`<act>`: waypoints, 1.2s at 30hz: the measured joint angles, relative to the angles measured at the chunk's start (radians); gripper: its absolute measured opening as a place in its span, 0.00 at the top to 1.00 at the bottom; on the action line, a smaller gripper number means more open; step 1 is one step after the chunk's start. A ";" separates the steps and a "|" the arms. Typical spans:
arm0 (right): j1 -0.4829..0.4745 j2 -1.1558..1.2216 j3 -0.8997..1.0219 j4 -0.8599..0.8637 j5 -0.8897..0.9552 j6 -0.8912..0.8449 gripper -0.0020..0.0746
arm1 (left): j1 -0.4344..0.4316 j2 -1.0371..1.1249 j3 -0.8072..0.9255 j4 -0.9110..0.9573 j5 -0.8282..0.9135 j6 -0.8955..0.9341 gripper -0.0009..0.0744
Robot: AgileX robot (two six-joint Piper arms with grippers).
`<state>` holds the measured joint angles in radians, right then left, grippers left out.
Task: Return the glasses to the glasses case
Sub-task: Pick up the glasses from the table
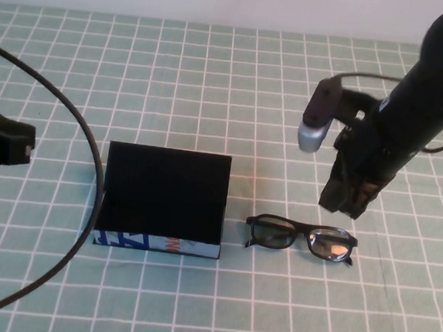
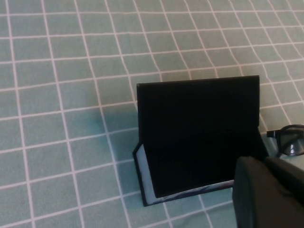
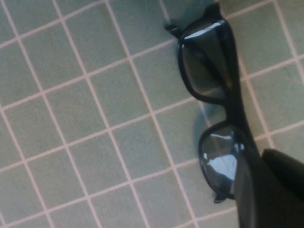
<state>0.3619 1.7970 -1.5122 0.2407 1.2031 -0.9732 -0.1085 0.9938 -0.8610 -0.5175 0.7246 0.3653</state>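
Observation:
The glasses case (image 1: 163, 200) stands open at the table's centre-left, black inside, with its lid raised at the back and its white, blue and orange front side (image 1: 156, 243) facing me. The black-framed glasses (image 1: 302, 237) lie on the table just to its right, arms folded behind. My right gripper (image 1: 341, 204) hangs just behind and above the glasses' right lens, shut and empty. The right wrist view shows the glasses (image 3: 213, 95) close under the right gripper (image 3: 270, 194). My left gripper (image 1: 17, 148) is at the far left, shut and empty; its wrist view shows the case (image 2: 199, 137).
A black cable (image 1: 89, 170) arcs across the table left of the case. The green checked cloth (image 1: 213, 80) covers the whole table. A grey camera (image 1: 315, 135) sticks out from the right wrist.

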 joint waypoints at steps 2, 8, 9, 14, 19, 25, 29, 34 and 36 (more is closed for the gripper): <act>0.000 0.029 0.000 0.012 0.002 -0.019 0.93 | 0.000 0.000 0.000 -0.016 0.000 0.008 0.99; 0.002 0.093 -0.004 0.029 -0.066 -0.036 0.63 | 0.000 0.000 0.000 -0.017 0.000 0.023 0.99; 0.002 0.103 -0.004 0.029 -0.081 -0.039 0.60 | 0.000 0.000 0.000 -0.018 0.000 0.026 0.99; 0.018 0.149 -0.004 0.012 -0.121 -0.071 0.55 | 0.000 0.000 0.000 -0.020 0.002 0.062 0.99; 0.039 0.187 -0.004 -0.011 -0.142 -0.087 0.54 | 0.000 0.000 0.000 -0.020 0.004 0.074 0.99; 0.041 0.233 -0.004 -0.020 -0.163 -0.091 0.54 | 0.000 0.000 0.000 -0.020 0.017 0.098 0.99; 0.041 0.242 -0.004 -0.018 -0.161 -0.091 0.58 | 0.000 0.007 0.000 -0.020 0.020 0.104 0.99; 0.041 0.242 -0.018 -0.005 -0.114 -0.091 0.80 | 0.000 0.037 0.000 -0.020 0.024 0.104 0.99; 0.041 0.242 -0.039 -0.005 -0.077 -0.091 0.91 | 0.000 0.043 0.000 -0.020 0.024 0.104 0.99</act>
<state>0.4030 2.0391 -1.5509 0.2357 1.1259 -1.0644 -0.1085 1.0368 -0.8610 -0.5374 0.7482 0.4696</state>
